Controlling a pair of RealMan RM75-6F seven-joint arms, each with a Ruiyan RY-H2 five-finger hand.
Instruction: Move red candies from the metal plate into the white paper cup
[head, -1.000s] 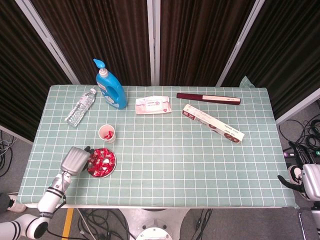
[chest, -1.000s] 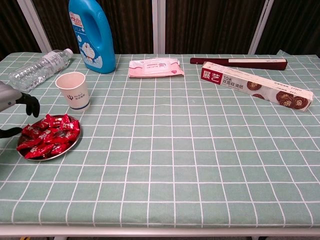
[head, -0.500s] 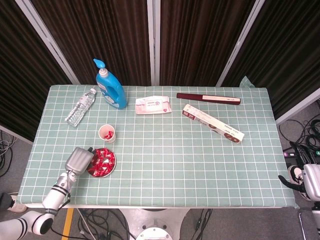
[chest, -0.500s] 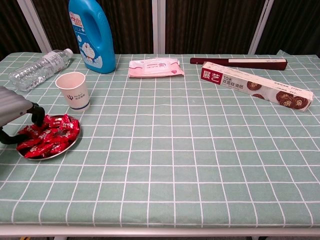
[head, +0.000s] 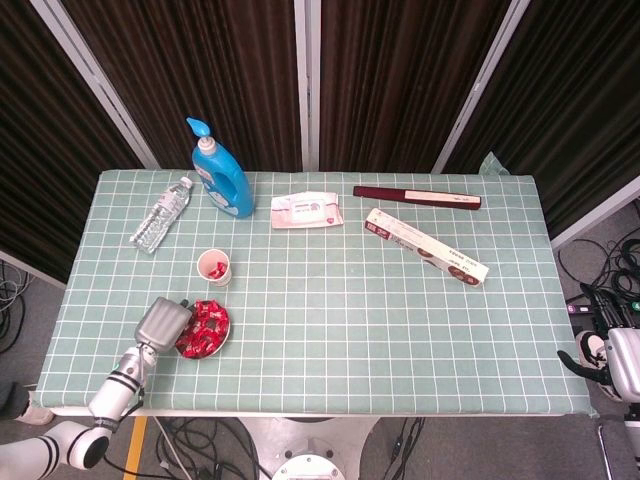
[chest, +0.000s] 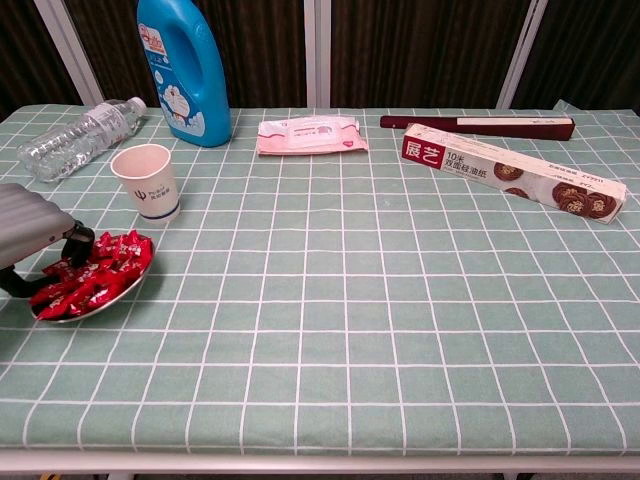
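The metal plate (head: 223, 339) (chest: 130, 290) lies near the table's front left corner, heaped with red candies (head: 204, 324) (chest: 98, 270). In the chest view it looks tipped, with its right rim higher. My left hand (head: 165, 321) (chest: 34, 236) is at the plate's left edge, its dark fingers (chest: 79, 240) curled down onto the candies. Whether a candy is pinched stays hidden. The white paper cup (head: 214, 267) (chest: 147, 181) stands upright just behind the plate with something red inside. My right hand (head: 612, 362) hangs off the table's right end, holding nothing.
Along the back stand a blue detergent bottle (head: 222, 171), a lying water bottle (head: 162, 214), a wipes pack (head: 307, 210), a dark red box (head: 416, 197) and a long cookie box (head: 426, 247). The table's front edge runs close below the plate.
My left hand has come further in over the plate's left edge and lowered its fingers into the candies. The plate has shifted slightly left and tipped. The right hand is unmoved.
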